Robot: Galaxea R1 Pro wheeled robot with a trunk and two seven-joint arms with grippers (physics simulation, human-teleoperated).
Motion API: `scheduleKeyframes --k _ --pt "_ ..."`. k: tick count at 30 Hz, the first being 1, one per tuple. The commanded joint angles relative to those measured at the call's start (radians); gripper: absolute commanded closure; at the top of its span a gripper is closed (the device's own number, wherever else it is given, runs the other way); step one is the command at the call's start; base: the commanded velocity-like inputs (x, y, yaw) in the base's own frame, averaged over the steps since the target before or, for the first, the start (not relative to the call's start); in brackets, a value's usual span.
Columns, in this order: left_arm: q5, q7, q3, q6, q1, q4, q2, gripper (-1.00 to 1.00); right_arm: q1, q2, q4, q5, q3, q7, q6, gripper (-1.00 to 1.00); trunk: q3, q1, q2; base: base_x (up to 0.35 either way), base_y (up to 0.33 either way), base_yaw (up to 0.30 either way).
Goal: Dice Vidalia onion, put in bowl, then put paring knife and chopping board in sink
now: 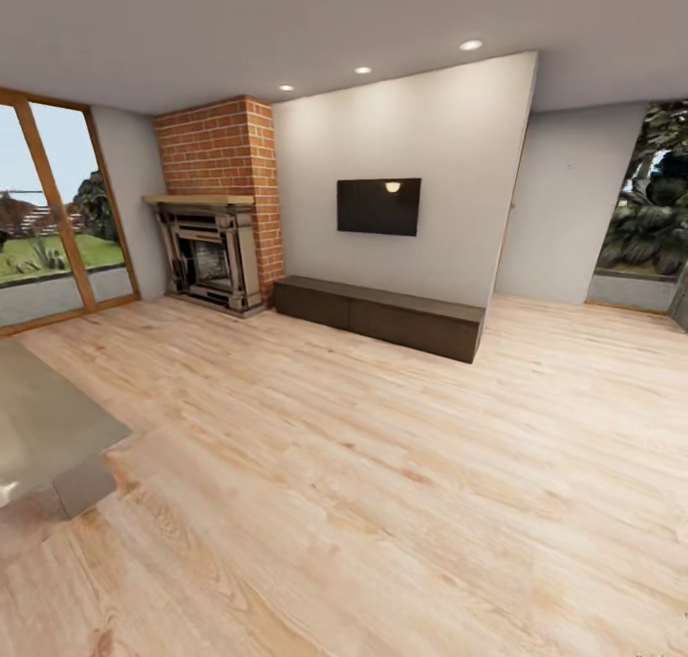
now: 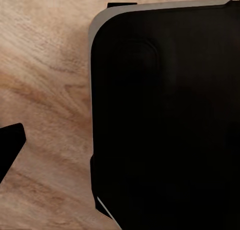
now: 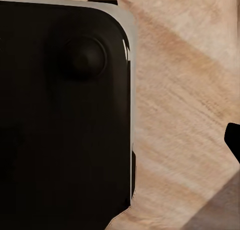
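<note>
head: forward over wood floor (image 1: pixel 382 504) | wrists: downward, close, same floor

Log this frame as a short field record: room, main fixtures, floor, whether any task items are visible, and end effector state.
room: living area, not the kitchen
fixtures: brick fireplace, wall TV, low dark cabinet, glass doors
floor: light wood planks
near left: grey slab corner
task items: none in view
wrist views: dark robot body over wood floor
end effector state: cannot tell
</note>
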Motion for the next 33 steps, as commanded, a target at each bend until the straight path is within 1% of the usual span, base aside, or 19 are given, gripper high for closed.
scheduleKeyframes --k 1,33 --pt "0.001 0.0 0.0 -0.001 0.001 -0.002 0.0 -1.0 0.0 0.0 0.001 -0.001 0.0 0.001 -0.004 -1.0 -0.001 0.001 0.0 0.339 0.0 -0.3" --pt "0.0 0.0 -0.001 -0.001 0.001 0.0 0.0 -1.0 0.0 0.0 0.001 -0.001 0.0 0.001 -0.004 -1.0 -0.001 0.001 0.0 0.34 0.0 -0.3"
